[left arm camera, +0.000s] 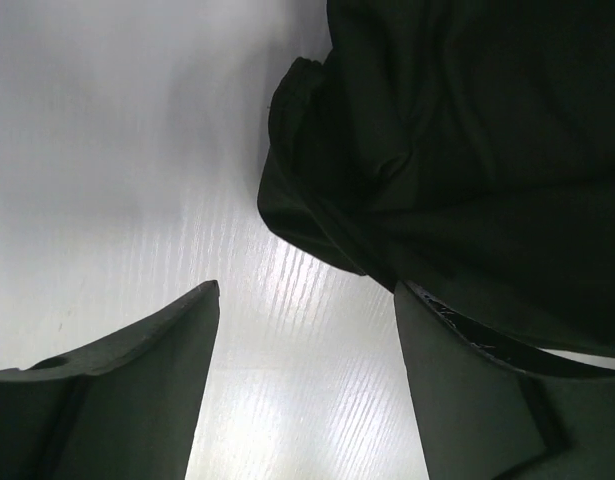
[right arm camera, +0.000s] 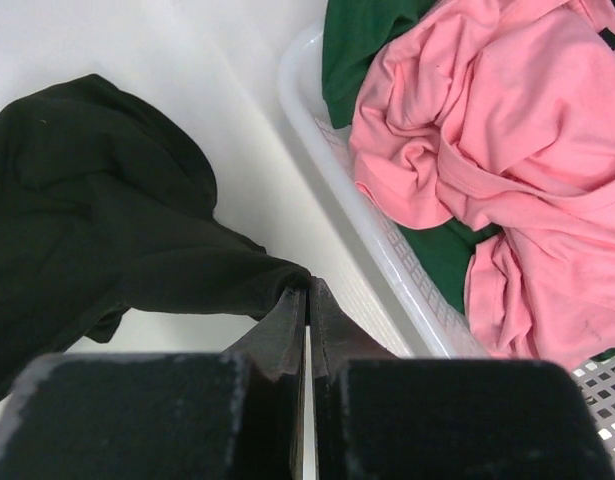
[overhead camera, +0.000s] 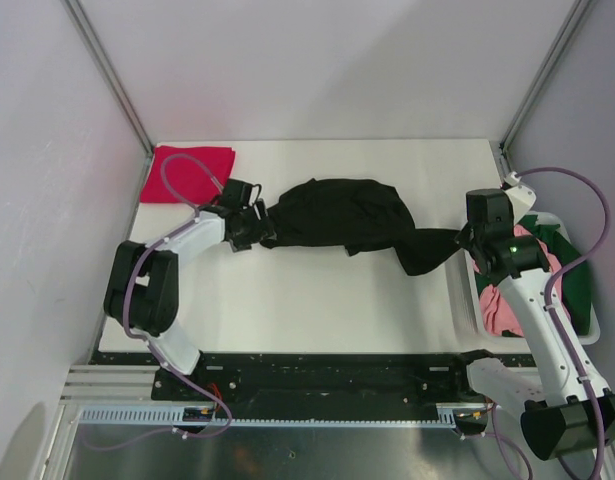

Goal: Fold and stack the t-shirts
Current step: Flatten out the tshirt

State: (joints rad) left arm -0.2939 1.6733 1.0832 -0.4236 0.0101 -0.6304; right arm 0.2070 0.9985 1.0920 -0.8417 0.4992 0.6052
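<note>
Closest to the lens in the right wrist view, the right gripper [right arm camera: 307,285] has both fingers pressed together, with a corner of the black t-shirt [right arm camera: 87,200] clamped at their tips. The rest of that garment trails away to the left of the frame across the table [right arm camera: 237,110]. This view resolves the contents of the white basket [right arm camera: 387,260] at the right of the frame. A crumpled pink t-shirt [right arm camera: 487,130] lies on top and a dark green t-shirt [right arm camera: 362,40] lies under and behind it, both inside the rim. The left wrist view shows the left gripper [left arm camera: 307,290] with its fingers apart and the white tabletop visible between them. A bunched edge of the black cloth fills the upper right of that frame and overlaps the tip of the right-hand finger. Whether that finger touches the cloth cannot be told. Only the top external view shows the whole layout. The black garment is stretched across the centre of the table between the two grippers, and the basket stands at the right edge. A crimson red t-shirt [overhead camera: 187,175] lies flat at the upper left corner of the table, apart from the other garments.
</note>
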